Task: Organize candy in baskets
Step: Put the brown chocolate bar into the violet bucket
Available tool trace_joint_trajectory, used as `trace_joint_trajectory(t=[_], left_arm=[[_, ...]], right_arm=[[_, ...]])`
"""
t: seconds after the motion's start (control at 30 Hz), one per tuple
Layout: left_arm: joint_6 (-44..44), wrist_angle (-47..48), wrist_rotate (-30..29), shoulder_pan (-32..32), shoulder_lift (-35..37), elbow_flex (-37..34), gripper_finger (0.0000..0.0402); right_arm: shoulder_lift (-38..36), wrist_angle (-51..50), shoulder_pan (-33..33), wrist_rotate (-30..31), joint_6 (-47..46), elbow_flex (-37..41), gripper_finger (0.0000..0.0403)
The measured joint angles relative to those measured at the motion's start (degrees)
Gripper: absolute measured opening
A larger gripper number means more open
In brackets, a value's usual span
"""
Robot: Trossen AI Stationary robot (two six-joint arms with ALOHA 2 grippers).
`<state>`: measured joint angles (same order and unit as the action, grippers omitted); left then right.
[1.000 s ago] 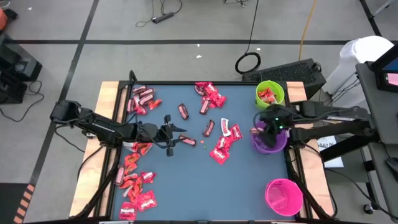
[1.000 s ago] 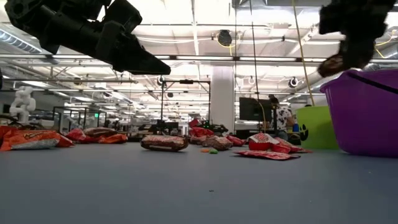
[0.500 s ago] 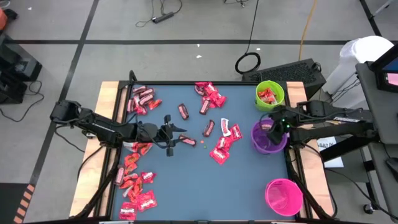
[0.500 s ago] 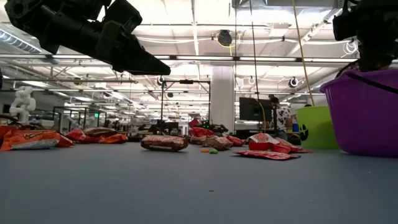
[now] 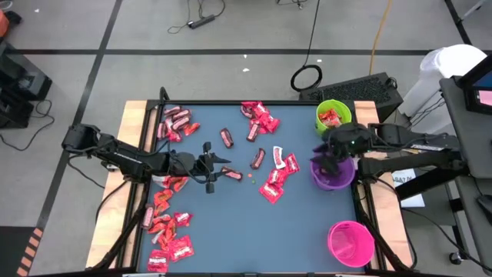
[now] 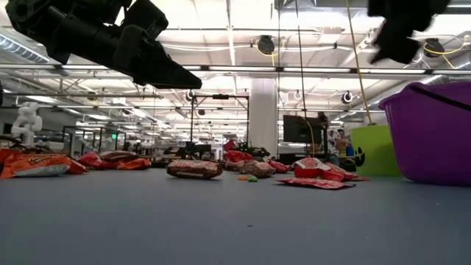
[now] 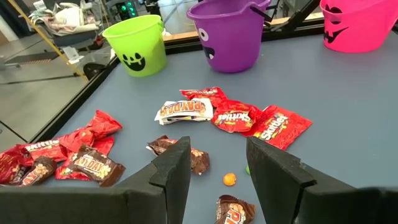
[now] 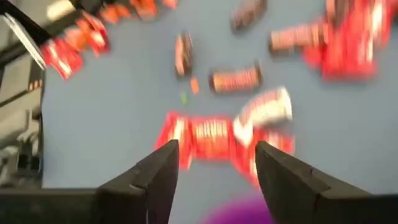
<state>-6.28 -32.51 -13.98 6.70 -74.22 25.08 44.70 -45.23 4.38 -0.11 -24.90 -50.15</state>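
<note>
Most candy point(image 5: 165, 231) is unsorted at the worktop's point(image 5: 307, 231) nine o'clock side and centre. Your left end effector point(image 5: 217, 171) hangs open and empty. At three o'clock, your right end effector point(image 5: 329, 158), open and empty, hovers by the purple basket point(image 5: 332, 175); the green basket point(image 5: 334, 116) holds some, the pink basket point(image 5: 350, 243) none.

- A dark blue table top point(image 5: 231, 223) with pale wooden strips point(image 5: 132, 123) along its sides.
- Tiny loose round sweets point(image 5: 252, 178) lie near the table's middle; an orange one point(image 7: 229, 179) shows in the left wrist view.
- A black cable loop point(image 5: 307, 78) on the grey floor beyond the table.
- A white column point(image 6: 263, 118) in the room behind.
- A dark monitor point(image 6: 297, 129) near it.
</note>
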Motion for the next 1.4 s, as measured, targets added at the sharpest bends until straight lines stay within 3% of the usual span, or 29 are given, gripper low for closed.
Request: trace_joint_trajectory(t=[0.3, 0.5, 0.87, 1.2, 1.4], left_arm=[[-0.02, 0.02, 0.01, 0.00, 0.00, 0.00, 0.0162], [-0.04, 0.13, 0.02, 0.00, 0.00, 0.00, 0.0162], [-0.02, 0.11, 0.04, 0.01, 0.00, 0.00, 0.0162], [-0.01, 0.20, 0.07, 0.02, 0.00, 0.02, 0.0162], [0.00, 0.26, 0.07, 0.02, 0.00, 0.04, 0.0162]], right_arm=[[10.48, 21.59, 0.00, 0.29, 15.24, 0.00, 0.0201], [20.24, 26.39, 0.02, 1.54, 22.32, 0.00, 0.0208], [35.96, 33.23, 0.02, 2.11, 38.96, 0.00, 0.0282], [49.37, 43.27, 0.05, 2.11, 49.26, 0.00, 0.0266], [55.03, 48.08, 1.10, 4.27, 50.00, -0.26, 0.0248]])
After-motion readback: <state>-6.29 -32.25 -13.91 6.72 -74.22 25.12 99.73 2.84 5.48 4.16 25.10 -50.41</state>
